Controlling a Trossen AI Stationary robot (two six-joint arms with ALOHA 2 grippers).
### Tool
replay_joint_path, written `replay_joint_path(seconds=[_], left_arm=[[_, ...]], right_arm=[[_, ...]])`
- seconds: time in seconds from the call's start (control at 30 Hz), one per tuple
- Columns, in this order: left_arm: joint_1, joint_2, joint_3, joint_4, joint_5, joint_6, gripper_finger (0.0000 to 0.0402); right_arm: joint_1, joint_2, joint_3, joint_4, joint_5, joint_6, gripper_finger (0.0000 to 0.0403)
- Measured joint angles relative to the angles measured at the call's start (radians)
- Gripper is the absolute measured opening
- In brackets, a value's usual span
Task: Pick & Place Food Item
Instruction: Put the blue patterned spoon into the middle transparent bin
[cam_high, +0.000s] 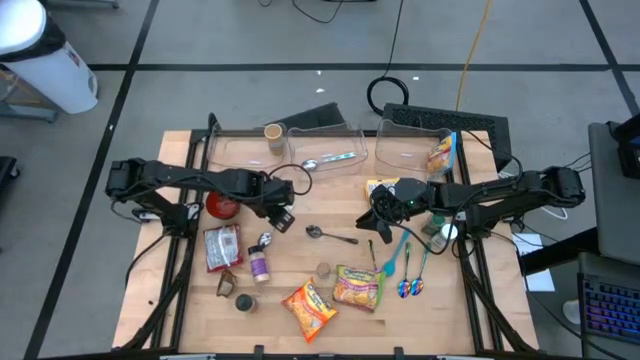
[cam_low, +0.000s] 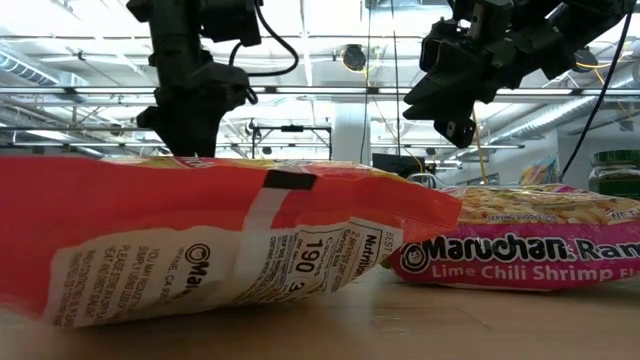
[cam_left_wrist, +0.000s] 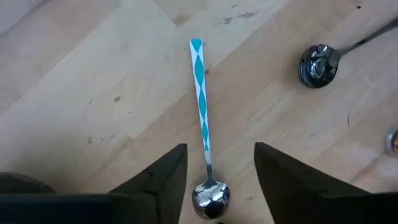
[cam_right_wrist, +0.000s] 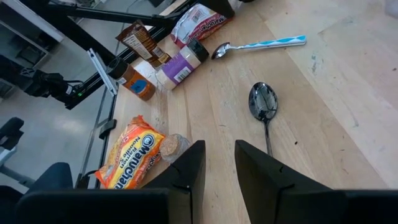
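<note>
Several food items are spread over the table (cam_high: 180, 150), and which one is meant cannot be told; the nearest candidates are two ramen packets, an orange packet (cam_high: 308, 308) close to the table's front edge and a pink packet (cam_high: 358, 287) just beside it, toward the right. Both are judged light, soft and crinkly, with a brittle noodle block inside that could crack under a hard squeeze; the slick wrapper may slip, so a hold across the short width of the block, or on a crimped end seam, is judged best. The left end effector (cam_left_wrist: 214, 186) is held released above a teal-handled spoon (cam_left_wrist: 202, 118) near the table's middle, with its fingers spread on either side of the spoon's bowl. The right end effector (cam_right_wrist: 217, 165) is likewise released, nothing being held, and hangs over the middle of the table above a plain metal spoon (cam_right_wrist: 263, 107). A purple-labelled jar (cam_high: 259, 264), a silver pouch (cam_high: 222, 247), a red bowl (cam_high: 222, 206) and more spoons (cam_high: 408, 272) lie near the packets, and a small round jar (cam_right_wrist: 172, 147) touches the orange packet and could be knocked. Three clear bins (cam_high: 300, 150) stand along the back edge.
</note>
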Motion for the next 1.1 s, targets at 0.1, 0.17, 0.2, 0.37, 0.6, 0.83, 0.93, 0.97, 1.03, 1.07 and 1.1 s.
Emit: replay_joint_path(seconds=[0.1,0.17,0.2,0.37,0.6,0.83,0.93,0.97,1.03,1.07,1.1], left_arm=[[-0.006,0.000,0.000,0.000,0.001,0.023,0.0218],[-0.010,0.000,0.000,0.000,0.001,0.033,0.0225],[-0.012,0.006,0.000,0.000,0.001,0.035,0.0226],[-0.014,0.057,-0.001,-0.003,0.009,0.037,0.0227],[-0.014,0.156,-0.001,-0.003,0.049,0.042,0.0228],[-0.016,0.207,-0.001,-0.003,0.065,0.045,0.0228],[-0.016,0.206,-0.001,0.000,0.063,0.054,0.0228],[-0.016,0.206,-0.001,-0.001,0.063,0.059,0.0228],[-0.016,0.206,-0.001,-0.001,0.063,0.066,0.0228],[-0.016,0.206,-0.001,-0.001,0.063,0.066,0.0228],[-0.016,0.214,-0.001,0.001,0.063,0.066,0.0228]], right_arm=[[0.000,0.000,0.000,0.000,0.001,-0.008,0.0077],[0.000,0.000,0.000,0.000,0.001,-0.010,0.0077],[0.000,0.000,0.000,0.000,0.002,-0.012,0.0077],[0.000,0.000,0.000,0.000,0.002,-0.027,0.0077],[0.000,0.000,0.000,0.000,0.002,-0.029,0.0077],[0.000,0.000,0.000,-0.001,-0.001,-0.026,0.0077],[0.000,0.000,0.000,-0.002,-0.001,-0.026,0.0077],[0.000,0.000,0.000,-0.004,-0.001,-0.026,0.0077],[0.000,0.000,0.000,-0.005,-0.001,-0.026,0.0077],[0.000,0.000,0.000,-0.005,-0.001,-0.026,0.0077],[0.000,0.000,0.000,-0.005,-0.001,-0.027,0.0077]])
